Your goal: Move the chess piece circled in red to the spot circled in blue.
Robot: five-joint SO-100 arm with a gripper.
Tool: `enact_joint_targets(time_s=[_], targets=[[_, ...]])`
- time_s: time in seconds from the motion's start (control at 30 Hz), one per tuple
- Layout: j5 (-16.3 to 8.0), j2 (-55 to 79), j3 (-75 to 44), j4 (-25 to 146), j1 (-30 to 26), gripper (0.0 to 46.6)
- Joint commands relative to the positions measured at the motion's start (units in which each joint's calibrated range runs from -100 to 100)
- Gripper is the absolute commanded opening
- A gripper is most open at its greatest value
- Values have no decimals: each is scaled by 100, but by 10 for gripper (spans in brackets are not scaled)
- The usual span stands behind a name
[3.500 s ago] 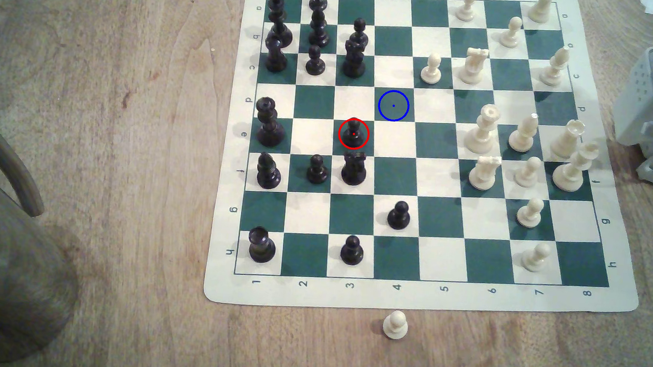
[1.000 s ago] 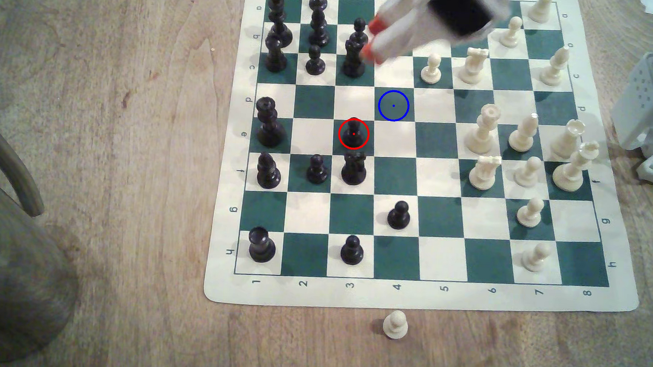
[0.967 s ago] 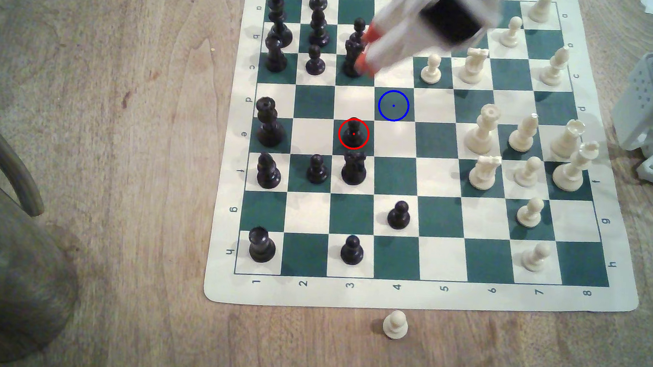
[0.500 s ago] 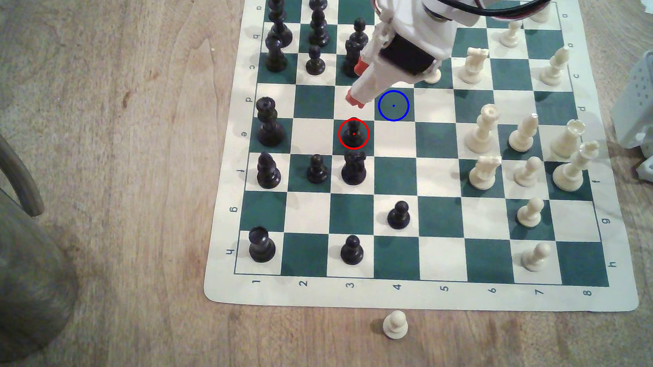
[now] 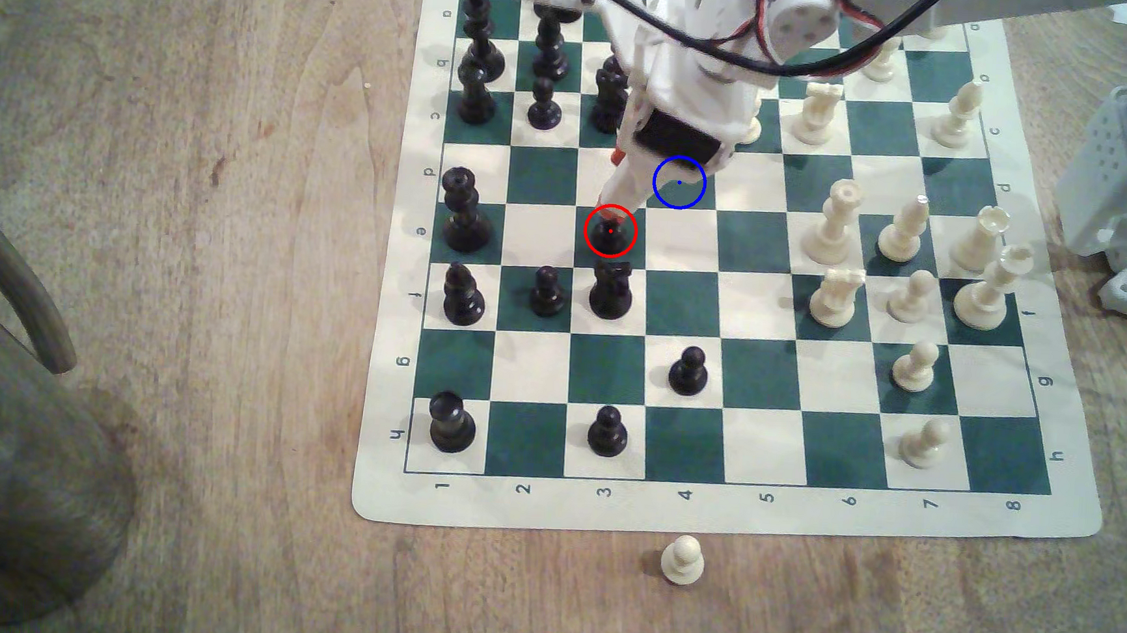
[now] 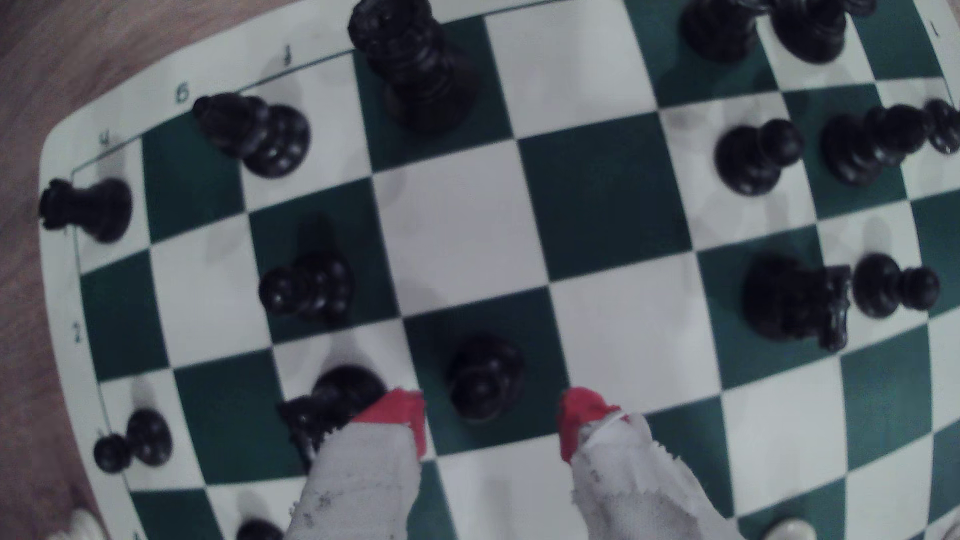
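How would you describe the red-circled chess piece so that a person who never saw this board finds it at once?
On the green-and-white chess board, look at row e, column 3, a green square just below the robot's hand in the exterior view. There stands a black pawn inside a red circle. It is shorter and round-headed, unlike the jagged black knight directly below it.
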Motion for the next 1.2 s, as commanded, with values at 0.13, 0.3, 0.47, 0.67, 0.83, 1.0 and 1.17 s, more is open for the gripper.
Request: enact_joint_targets(time_s=[0.13, 0.3, 0.47, 0.67, 0.83, 1.0, 1.17], targets=[[10, -64, -128, -119, -22, 150], [-10, 21, -119, -78, -100, 150], [0, 165, -110, -4, -170, 149], [15, 301, -110, -12, -178, 147], [-10, 344, -110, -94, -139, 141], [-54, 318, -110, -242, -194, 146], [-83, 293, -110, -381, -186, 149]])
